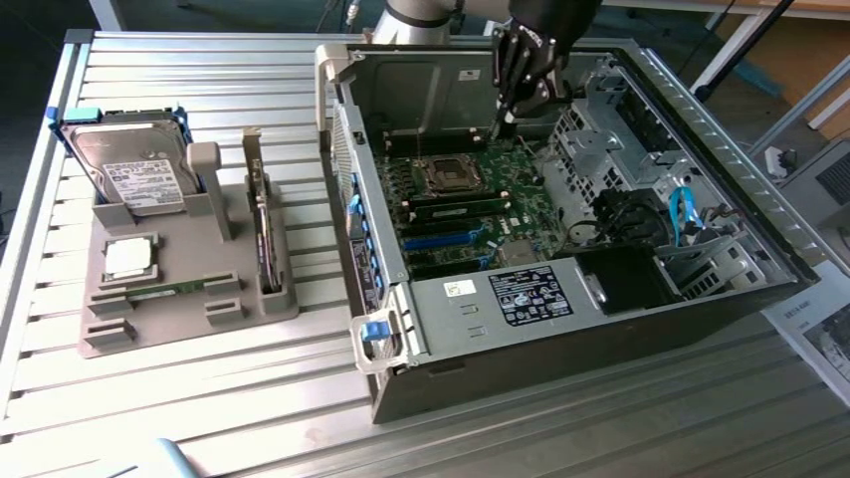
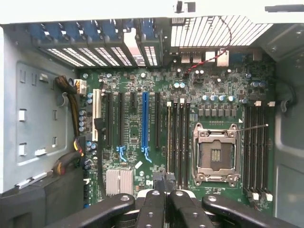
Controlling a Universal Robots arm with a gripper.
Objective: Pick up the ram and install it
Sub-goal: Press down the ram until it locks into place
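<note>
A narrow green ram stick [image 1: 170, 290] lies flat in the grey holder [image 1: 239, 309] on the exterior view's left, far from the arm. My gripper [image 1: 507, 119] reaches down into the open computer case [image 1: 531, 358], over the far end of the motherboard [image 1: 525, 184]. In the wrist view its black fingertips [image 2: 156, 179] are pressed together with nothing between them, so the gripper [image 2: 164, 180] is shut. They hang well above the end of the memory slots [image 2: 178, 137] beside the empty processor socket [image 2: 216, 154]. A thin board [image 2: 168, 137] stands edge-on in the leftmost memory slot.
The holder also carries a silver hard drive [image 1: 133, 164], a square processor chip [image 1: 129, 257] and an upright board [image 1: 270, 249]. Inside the case are a blue expansion slot [image 2: 145, 123], a silver heatsink [image 2: 118, 181], cable bundles [image 2: 73, 109] and the drive bay [image 1: 664, 229].
</note>
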